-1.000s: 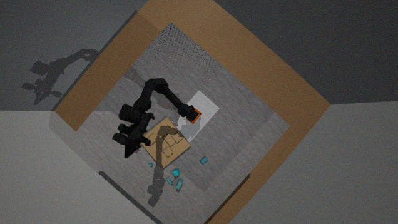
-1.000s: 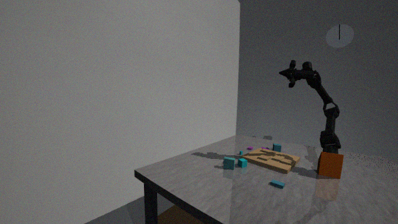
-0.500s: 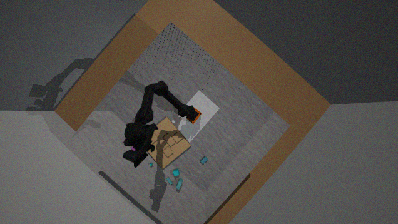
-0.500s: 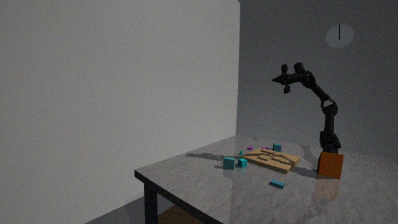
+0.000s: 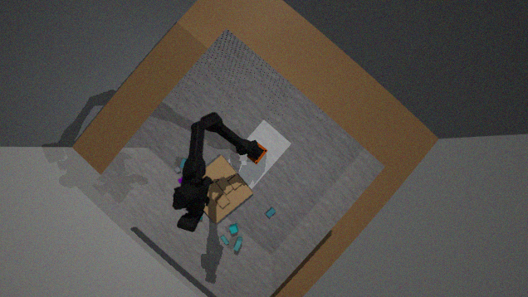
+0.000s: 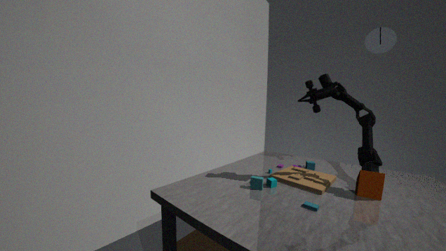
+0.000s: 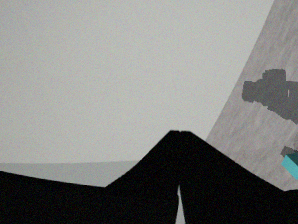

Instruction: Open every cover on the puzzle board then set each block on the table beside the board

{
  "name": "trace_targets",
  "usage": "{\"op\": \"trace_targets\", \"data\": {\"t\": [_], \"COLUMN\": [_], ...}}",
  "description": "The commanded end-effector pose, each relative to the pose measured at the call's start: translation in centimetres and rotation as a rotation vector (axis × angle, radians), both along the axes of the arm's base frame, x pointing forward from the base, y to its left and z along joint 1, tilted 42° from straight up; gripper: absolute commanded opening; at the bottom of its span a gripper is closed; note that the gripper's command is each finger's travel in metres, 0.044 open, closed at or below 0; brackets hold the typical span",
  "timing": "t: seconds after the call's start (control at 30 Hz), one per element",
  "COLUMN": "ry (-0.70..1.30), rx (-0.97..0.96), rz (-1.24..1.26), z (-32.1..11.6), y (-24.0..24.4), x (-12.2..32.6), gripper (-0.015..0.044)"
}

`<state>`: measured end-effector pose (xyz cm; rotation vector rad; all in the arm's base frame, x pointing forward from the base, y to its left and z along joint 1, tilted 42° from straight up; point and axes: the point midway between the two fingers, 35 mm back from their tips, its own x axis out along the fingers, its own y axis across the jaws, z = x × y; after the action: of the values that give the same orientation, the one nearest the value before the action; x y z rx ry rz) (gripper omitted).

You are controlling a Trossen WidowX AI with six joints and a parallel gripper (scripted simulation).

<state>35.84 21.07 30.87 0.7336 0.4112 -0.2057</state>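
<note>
The tan puzzle board (image 5: 222, 163) (image 6: 317, 189) lies flat, crossed by arm shadow. Its square covers or well outlines show faintly; I cannot tell how each cover stands. A flat teal block (image 5: 271, 212) (image 6: 311, 206) lies right of the board in the top view. A teal cube (image 5: 233, 228) (image 6: 271, 182) and a taller teal block (image 5: 237, 244) (image 6: 257, 183) stand on the table off its lower corner. A larger teal block (image 5: 183, 163) (image 6: 310, 165) stands beyond the board. My gripper (image 6: 299, 101) (image 7: 178, 141) is shut and empty, high above the table.
A small teal piece (image 5: 224, 240) lies near the taller block. Two purple pieces (image 6: 280, 165) (image 6: 296, 166) lie behind the board. An orange box (image 6: 370, 186) stands by the arm's base. The arm partly hides the board's left side in the top view.
</note>
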Motion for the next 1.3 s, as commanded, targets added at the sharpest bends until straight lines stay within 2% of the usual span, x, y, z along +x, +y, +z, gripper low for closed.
{"op": "trace_targets", "data": {"t": [0.0, 0.63, 1.27], "ry": [0.053, 0.325, 0.653], "rx": [-0.066, -0.352, -0.597], "rz": [-0.006, -0.038, -0.043], "z": [-2.1, -11.5, -20.2], "y": [-0.5, -4.6, -10.1], "x": [0.6, 2.3, 1.6], "gripper": [0.0, 0.0, 0.0]}}
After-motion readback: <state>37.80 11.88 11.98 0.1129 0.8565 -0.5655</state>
